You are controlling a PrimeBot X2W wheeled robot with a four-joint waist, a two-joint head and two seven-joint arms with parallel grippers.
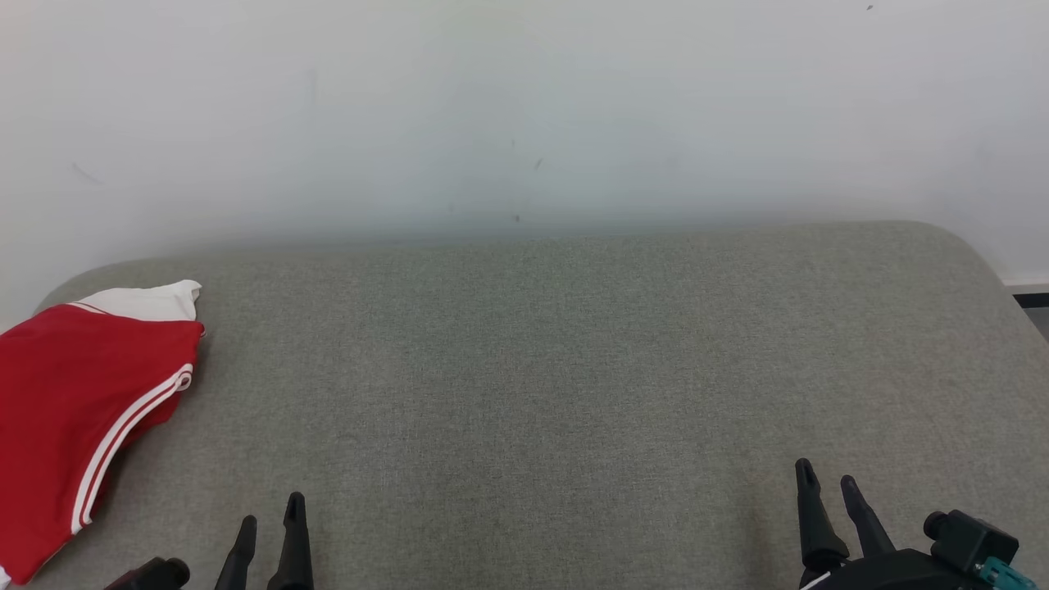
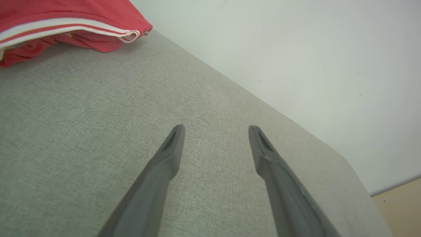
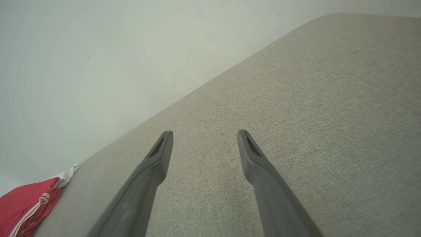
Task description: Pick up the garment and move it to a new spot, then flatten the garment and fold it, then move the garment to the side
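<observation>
The garment (image 1: 78,410) is red with white stripes and a white part at its far end. It lies folded at the far left of the grey cushioned surface (image 1: 533,369), partly cut off by the head view's left edge. My left gripper (image 1: 270,508) stands open at the lower left, to the right of the garment and apart from it. At the lower right, my right gripper (image 1: 828,475) is open too, with nothing between its fingers. In the left wrist view the garment (image 2: 65,23) sits at the top left, beyond the open left gripper (image 2: 215,130). The right wrist view has the garment (image 3: 26,204) at its bottom left, far from the open right gripper (image 3: 204,135).
A pale wall (image 1: 524,106) rises directly behind the cushioned surface. The surface's rounded right corner (image 1: 967,246) drops off toward a strip of floor (image 1: 1034,307). In the left wrist view, tan floor (image 2: 401,207) lies past the surface's edge.
</observation>
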